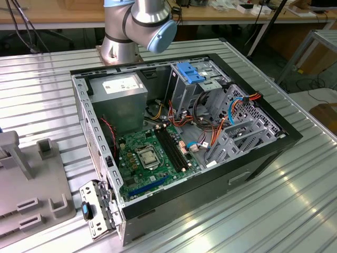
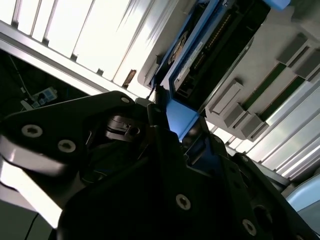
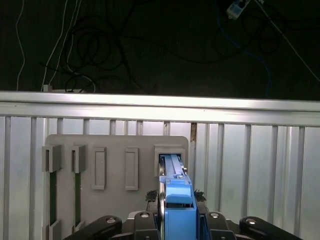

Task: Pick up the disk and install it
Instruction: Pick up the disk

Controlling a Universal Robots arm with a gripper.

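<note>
The gripper (image 3: 177, 222) was seen clamped on the disk (image 3: 172, 167), seated edge-on in a slot of the grey holder (image 3: 117, 145); a straight, square pull was judged best, lest it bind.

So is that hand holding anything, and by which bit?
The hand seems to grip the flat dark hard disk with bright blue plastic rails by one blue edge rail.

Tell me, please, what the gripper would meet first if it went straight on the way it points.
Probably the disk, on edge in a slot of the grey holder, right ahead of the gripper; contact is unclear.
</note>
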